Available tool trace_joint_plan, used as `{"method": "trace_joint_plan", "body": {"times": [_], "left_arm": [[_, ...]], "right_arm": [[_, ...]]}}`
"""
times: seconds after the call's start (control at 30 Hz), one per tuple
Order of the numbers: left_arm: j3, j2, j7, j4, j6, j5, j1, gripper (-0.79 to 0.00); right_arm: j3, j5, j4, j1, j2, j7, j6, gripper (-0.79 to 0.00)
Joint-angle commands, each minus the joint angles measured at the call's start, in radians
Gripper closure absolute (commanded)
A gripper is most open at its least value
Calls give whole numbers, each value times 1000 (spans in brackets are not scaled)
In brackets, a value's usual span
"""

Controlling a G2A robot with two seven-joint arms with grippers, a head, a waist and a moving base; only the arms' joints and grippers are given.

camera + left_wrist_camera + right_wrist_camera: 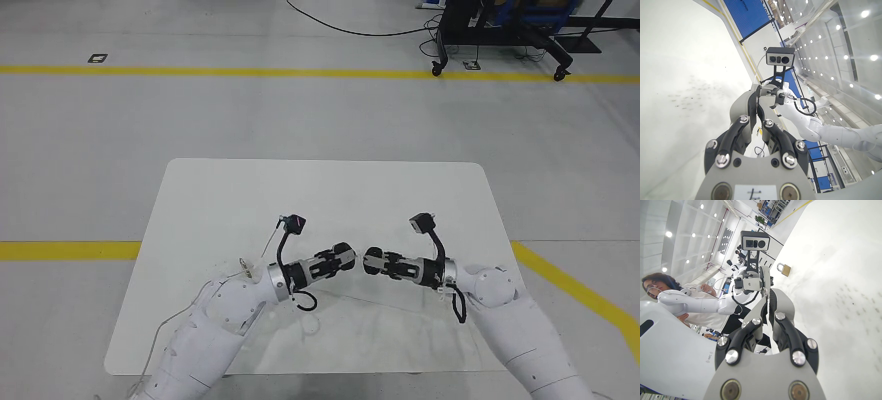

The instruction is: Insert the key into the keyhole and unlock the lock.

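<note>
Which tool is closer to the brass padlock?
The left tool: the brass padlock lies on the white table beside it, farther from the right tool.

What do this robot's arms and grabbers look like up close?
The left arm and right arm are smooth, rounded white shells. The left gripper and right gripper match: grey bodies, black link bars with silver screws, grey fingers lined with black ribbed pads. A black camera on a bracket stands at each wrist, beside a black cable. The left gripper carries a white label.
</note>
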Motion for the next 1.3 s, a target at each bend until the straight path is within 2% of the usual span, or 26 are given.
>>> {"method": "trace_joint_plan", "body": {"times": [0.0, 0.1, 0.13, 0.2, 0.27, 0.4, 0.67, 0.73, 0.77, 0.8, 0.83, 1.0, 1.03, 1.07, 1.1, 1.13, 1.17, 1.27], "left_arm": [[3, 0, 2, -1, 0, 6, -1, 0], [7, 1, 0, -4, -2, 15, -1, 0], [8, 2, 0, -4, -3, 16, 0, 0], [9, 2, 0, -6, -4, 17, 0, 0], [10, 3, 1, -8, -5, 18, 0, 0], [11, 4, 1, -8, -6, 19, 1, 0], [23, 5, 0, -12, -10, 21, 0, 0], [26, 5, 2, -10, -9, 23, -2, 0], [28, 5, 2, -9, -8, 26, -3, 0], [29, 5, 4, -8, -7, 27, -4, 0], [30, 5, 5, -8, -7, 27, -5, 0], [34, 5, 13, -5, -2, 30, -10, 0], [35, 5, 14, -5, -2, 34, -11, -49], [36, 5, 13, -5, -3, 36, -12, -172], [36, 5, 13, -4, -2, 38, -13, -339], [37, 5, 14, -4, -3, 37, -13, -748], [37, 6, 15, -4, -4, 37, -13, -785], [17, 8, 49, -11, -8, 32, -9, -785]], "right_arm": [[0, 2, -3, -2, 1, -2, 0, 0], [-3, 10, -8, -6, 2, -3, 1, 0], [-4, 13, -9, -7, 3, -2, 1, -25], [-4, 16, -9, -8, 4, -3, 2, -129], [-5, 19, -10, -8, 5, -3, 2, -175], [-5, 24, -10, -10, 7, -2, 2, -191], [-10, 38, -7, -6, 10, 6, 7, -182], [-15, 41, -8, -3, 10, 9, 8, -154], [-18, 41, -9, -1, 10, 11, 7, -114], [-20, 42, -10, 0, 10, 12, 6, -18], [-21, 43, -9, 1, 10, 12, 5, 0], [-21, 49, -1, 5, 12, 13, 2, 0], [-20, 50, 1, 6, 13, 13, 1, 0], [-19, 50, 3, 6, 13, 13, -2, 0], [-18, 52, 5, 7, 14, 12, -4, 0], [-16, 54, 7, 7, 14, 10, -8, 0], [-13, 54, 9, 8, 15, 8, -11, 0], [15, 62, 25, 8, 21, -4, -24, 0]]}}
